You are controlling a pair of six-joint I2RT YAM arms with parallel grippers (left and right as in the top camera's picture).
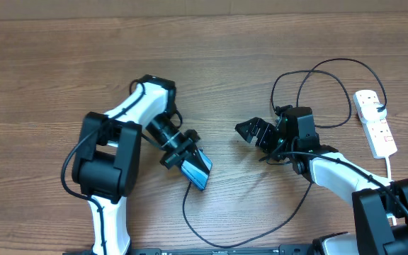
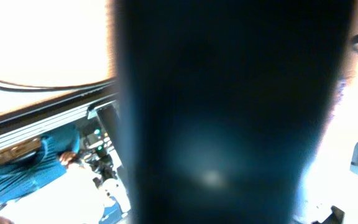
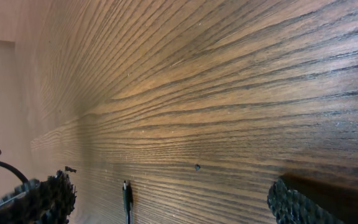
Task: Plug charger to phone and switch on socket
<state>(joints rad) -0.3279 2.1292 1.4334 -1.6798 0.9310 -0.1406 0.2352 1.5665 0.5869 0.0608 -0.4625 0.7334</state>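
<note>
My left gripper [image 1: 181,151] is shut on the phone [image 1: 197,169] and holds it tilted above the table, blue screen up. In the left wrist view the phone [image 2: 229,112] is a dark blur across the middle. The charger [image 1: 218,244], a thin black cable, loops from the phone's lower end round to under my right arm. I cannot tell whether it is joined to the phone. My right gripper [image 1: 251,132] stands open, low over the table to the right of the phone. Between its fingertips [image 3: 294,204] a thin black tip [image 3: 127,196] lies on the wood. The socket [image 1: 375,126] lies far right.
More loops of the black cable [image 1: 310,78] lie behind my right arm and run to a black plug [image 1: 381,108] in the socket. A white cord [image 1: 390,166] leaves the socket toward the front. Bare wooden table [image 1: 62,64] fills the left and back.
</note>
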